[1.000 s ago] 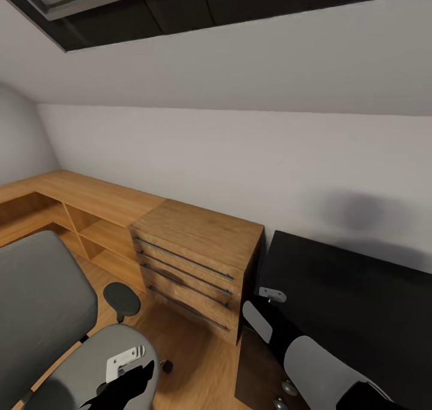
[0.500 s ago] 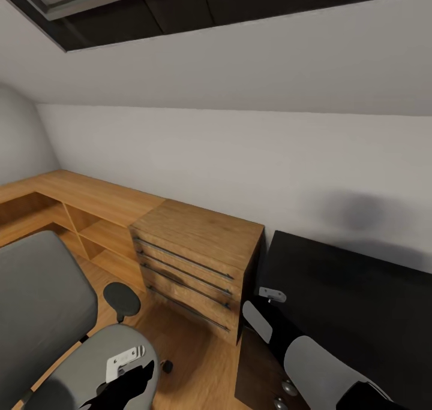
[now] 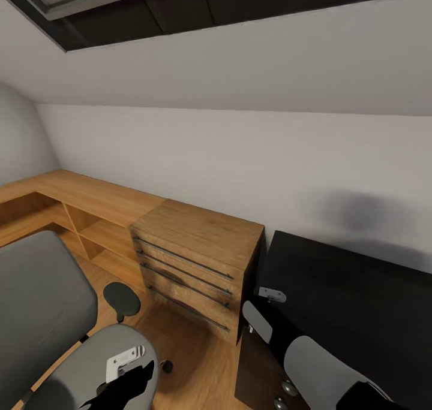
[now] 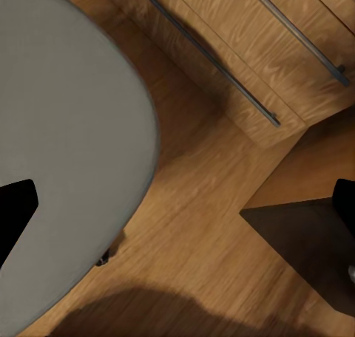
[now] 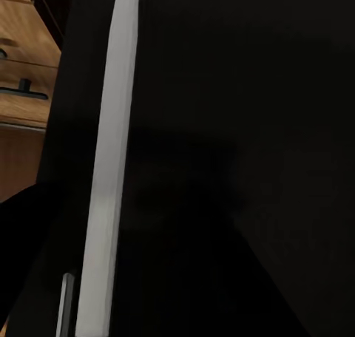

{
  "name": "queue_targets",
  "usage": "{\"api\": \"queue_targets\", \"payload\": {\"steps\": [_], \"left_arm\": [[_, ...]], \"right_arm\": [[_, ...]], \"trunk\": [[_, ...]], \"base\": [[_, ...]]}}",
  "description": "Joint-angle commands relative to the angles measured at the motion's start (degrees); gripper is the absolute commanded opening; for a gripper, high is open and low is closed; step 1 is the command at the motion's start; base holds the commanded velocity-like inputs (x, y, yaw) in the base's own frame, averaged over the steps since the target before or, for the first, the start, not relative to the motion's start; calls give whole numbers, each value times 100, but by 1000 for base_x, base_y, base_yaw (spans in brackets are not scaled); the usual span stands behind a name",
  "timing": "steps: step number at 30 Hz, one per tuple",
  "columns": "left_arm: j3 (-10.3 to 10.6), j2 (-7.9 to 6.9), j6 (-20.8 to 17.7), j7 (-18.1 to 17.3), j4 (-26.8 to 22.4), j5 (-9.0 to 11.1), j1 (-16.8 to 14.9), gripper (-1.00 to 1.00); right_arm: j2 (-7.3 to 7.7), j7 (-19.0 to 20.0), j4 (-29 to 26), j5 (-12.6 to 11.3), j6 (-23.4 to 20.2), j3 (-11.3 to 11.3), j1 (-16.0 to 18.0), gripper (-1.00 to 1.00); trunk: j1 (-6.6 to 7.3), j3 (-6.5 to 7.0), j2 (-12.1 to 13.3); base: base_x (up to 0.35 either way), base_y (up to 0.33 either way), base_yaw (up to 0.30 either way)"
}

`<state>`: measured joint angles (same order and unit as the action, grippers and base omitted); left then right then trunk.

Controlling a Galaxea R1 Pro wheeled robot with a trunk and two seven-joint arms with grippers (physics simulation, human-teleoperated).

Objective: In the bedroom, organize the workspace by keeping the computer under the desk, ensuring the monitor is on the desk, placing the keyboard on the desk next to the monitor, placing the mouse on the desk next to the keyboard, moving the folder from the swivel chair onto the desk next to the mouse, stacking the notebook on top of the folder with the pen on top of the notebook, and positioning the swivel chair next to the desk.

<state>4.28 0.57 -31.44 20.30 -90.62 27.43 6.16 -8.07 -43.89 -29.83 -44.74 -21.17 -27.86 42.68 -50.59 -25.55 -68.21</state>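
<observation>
From the head camera, the swivel chair (image 3: 42, 302) fills the 8 o'clock corner, its grey back and seat above the wooden floor (image 3: 192, 362), with one black armrest (image 3: 122, 299) toward the wooden dresser (image 3: 198, 266). The dresser (bar handles across its drawers) stands at centre against the white wall (image 3: 240, 158), and the black desk (image 3: 360, 302) sits just beside it at 4 o'clock, its glossy top bare where visible. A low wooden shelf unit (image 3: 72, 212) runs off toward 9 o'clock. Both arms enter from 6 o'clock; whether either gripper's fingers are open or closed cannot be told.
</observation>
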Motion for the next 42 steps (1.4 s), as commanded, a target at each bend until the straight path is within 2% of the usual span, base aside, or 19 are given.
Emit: {"api": "queue_targets", "payload": {"steps": [1, 10, 17, 33, 42], "left_arm": [[4, -1, -11, 53, -10, 60, 0, 100], [7, -3, -11, 53, -9, 60, 0, 100], [7, -4, -19, 53, -8, 60, 0, 100], [10, -4, -20, 53, 0, 60, 0, 100], [10, -4, -20, 53, 9, 60, 0, 100]], "right_arm": [[7, -44, 179, -8, -65, -31, 4, -100], [2, -29, 179, -23, -71, -31, 4, -100], [18, 249, 179, -36, -87, -2, 4, -100], [25, 297, 170, -65, -101, 35, 4, -100], [34, 683, 162, -70, -107, 44, 4, -100]], "trunk": [[-1, -6, -3], [-1, -6, -3], [-1, -6, -3], [-1, -6, -3], [-1, -6, -3]], "base": [[0, 0, 0], [0, 0, 0], [0, 0, 0], [0, 0, 0], [0, 0, 0]]}}
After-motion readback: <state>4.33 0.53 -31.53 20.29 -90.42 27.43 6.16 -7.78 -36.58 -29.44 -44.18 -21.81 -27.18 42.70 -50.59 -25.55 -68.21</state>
